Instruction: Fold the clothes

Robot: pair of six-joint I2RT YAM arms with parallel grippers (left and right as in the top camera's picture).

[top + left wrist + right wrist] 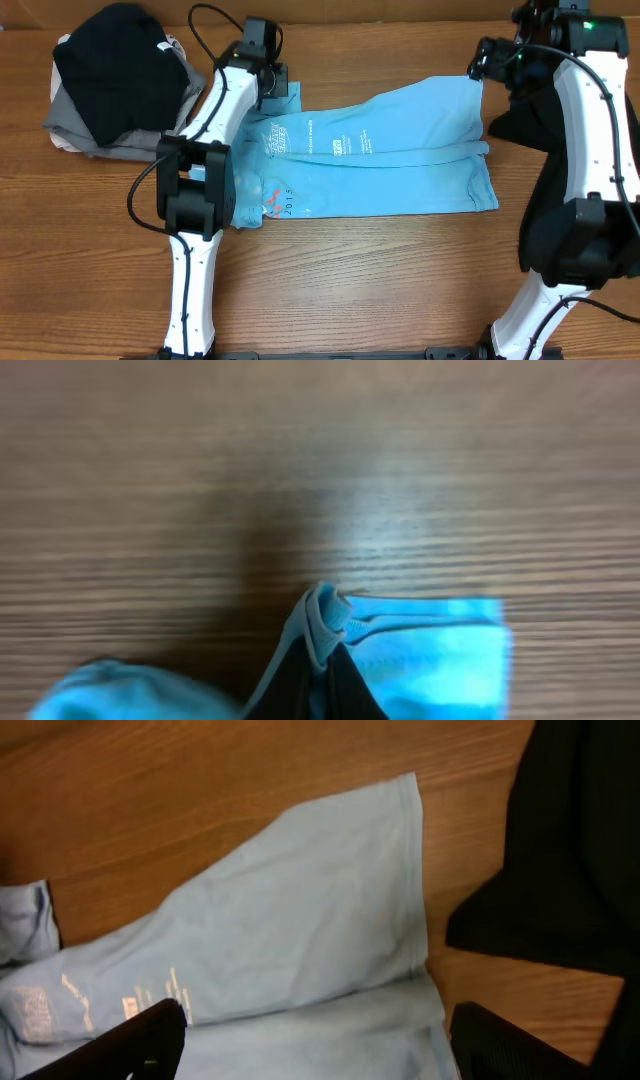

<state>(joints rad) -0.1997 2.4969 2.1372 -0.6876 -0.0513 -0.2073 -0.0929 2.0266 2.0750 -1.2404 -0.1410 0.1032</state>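
Observation:
A light-blue T-shirt (pixel 400 150) with white print lies folded lengthwise across the middle of the table. At its far left corner my left gripper (pixel 274 86) is shut on the shirt. The left wrist view shows the dark fingers (pixel 345 695) pinching a bunched blue hem (pixel 326 622). My right gripper (pixel 487 66) hovers over the shirt's far right corner. In the right wrist view it stands open (pixel 315 1038), with the T-shirt (pixel 300 930) flat below and nothing between its fingers. A black garment (pixel 120 65) sits at the far left.
The black garment rests on a grey and white pile of clothes (pixel 75 130) at the back left. More black cloth (pixel 522 115) lies just right of the shirt's far right corner, also seen as black cloth (pixel 580 840) in the right wrist view. Bare wooden table (pixel 380 270) lies in front.

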